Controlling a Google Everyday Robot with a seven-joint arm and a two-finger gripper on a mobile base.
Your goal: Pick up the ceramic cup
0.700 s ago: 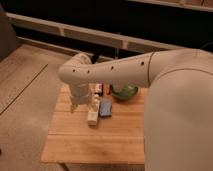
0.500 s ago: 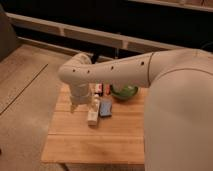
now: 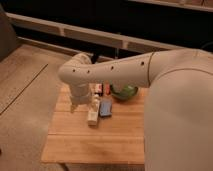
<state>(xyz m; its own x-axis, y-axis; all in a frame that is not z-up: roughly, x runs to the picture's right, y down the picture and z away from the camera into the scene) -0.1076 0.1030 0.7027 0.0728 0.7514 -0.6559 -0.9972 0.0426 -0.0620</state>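
One pincer [image 3: 75, 105] hangs beside the white bottle [image 3: 93, 114]; ceramic cup hidden.

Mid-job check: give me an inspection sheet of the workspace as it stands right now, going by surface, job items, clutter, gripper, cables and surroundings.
Surface: wooden table, its front half bare.
Job's things: ceramic cup not made out; it may be hidden behind the arm.
Clutter: green bowl at the back right; blue packet in front of it; white bottle lying left of the packet; small red item at the back.
Gripper: gripper well above the table's left part, below the bent arm, left of the bottle.
Cables: nothing seen.
Surroundings: speckled floor to the left; dark wall with a pale rail behind.
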